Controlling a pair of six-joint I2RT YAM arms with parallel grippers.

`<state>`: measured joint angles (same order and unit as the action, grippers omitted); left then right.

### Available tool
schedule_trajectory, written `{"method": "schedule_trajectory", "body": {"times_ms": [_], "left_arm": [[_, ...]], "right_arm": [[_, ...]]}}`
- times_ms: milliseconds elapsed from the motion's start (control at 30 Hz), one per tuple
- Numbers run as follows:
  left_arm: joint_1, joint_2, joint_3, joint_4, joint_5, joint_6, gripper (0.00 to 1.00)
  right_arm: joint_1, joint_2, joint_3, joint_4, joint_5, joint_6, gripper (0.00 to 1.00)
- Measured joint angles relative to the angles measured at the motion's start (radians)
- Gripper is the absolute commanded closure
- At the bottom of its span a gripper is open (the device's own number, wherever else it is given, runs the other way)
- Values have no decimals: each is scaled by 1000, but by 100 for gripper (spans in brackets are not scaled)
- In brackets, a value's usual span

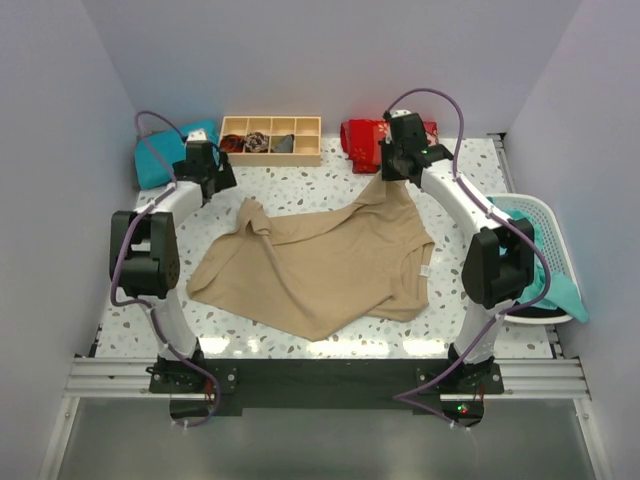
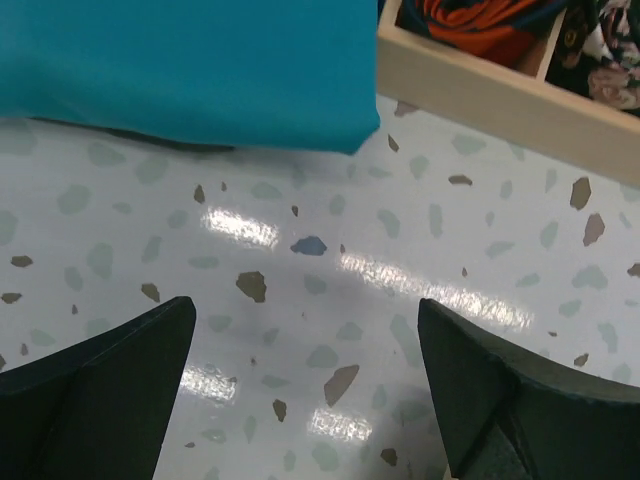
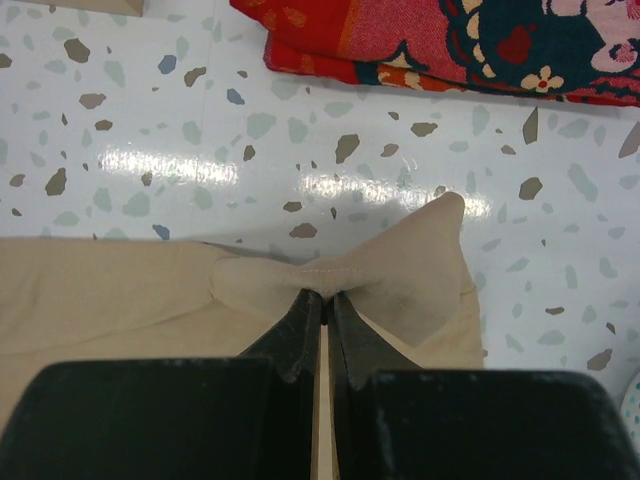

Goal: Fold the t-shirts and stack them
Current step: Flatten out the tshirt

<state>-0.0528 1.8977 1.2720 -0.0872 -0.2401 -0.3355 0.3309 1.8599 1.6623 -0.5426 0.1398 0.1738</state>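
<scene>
Speckled worktop (image 1: pixel 300 190), tan t-shirt (image 1: pixel 320 265) rumpled at centre. My right tool (image 3: pixel 322 300) pinched tight on its far corner near far edge; left tool (image 2: pixel 305 345) spread wide, empty, by folded teal t-shirt (image 2: pixel 190 60) at far-left corner. I judge: flattening step. Next: left grabs near bunched sleeve

White arm links (image 1: pixel 455 200), black joints (image 1: pixel 500 265). Left claw (image 2: pixel 305 330), right claw (image 3: pixel 325 310): matte black wedge fingers (image 2: pixel 100 380). Purple cable (image 1: pixel 431 92) loops behind each claw. Black base (image 1: pixel 320 382).

top: high overhead | wrists: close, downward | shared: tan t-shirt (image 1: pixel 320 270), likely table (image 1: pixel 300 185)
</scene>
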Motion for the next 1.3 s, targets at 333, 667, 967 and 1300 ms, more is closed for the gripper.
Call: {"method": "schedule_trajectory", "body": {"times_ms": [333, 667, 967, 1300], "left_arm": [[-149, -111, 11, -51, 251, 25, 0], [-144, -50, -21, -119, 406, 52, 0], [-177, 49, 12, -208, 261, 106, 10], [-179, 105, 82, -210, 140, 134, 72]], "right_arm": [[-4, 0, 0, 4, -2, -10, 100], [-4, 0, 0, 5, -5, -11, 100], [-5, 0, 0, 5, -18, -11, 100], [-5, -1, -7, 5, -12, -13, 100]]}}
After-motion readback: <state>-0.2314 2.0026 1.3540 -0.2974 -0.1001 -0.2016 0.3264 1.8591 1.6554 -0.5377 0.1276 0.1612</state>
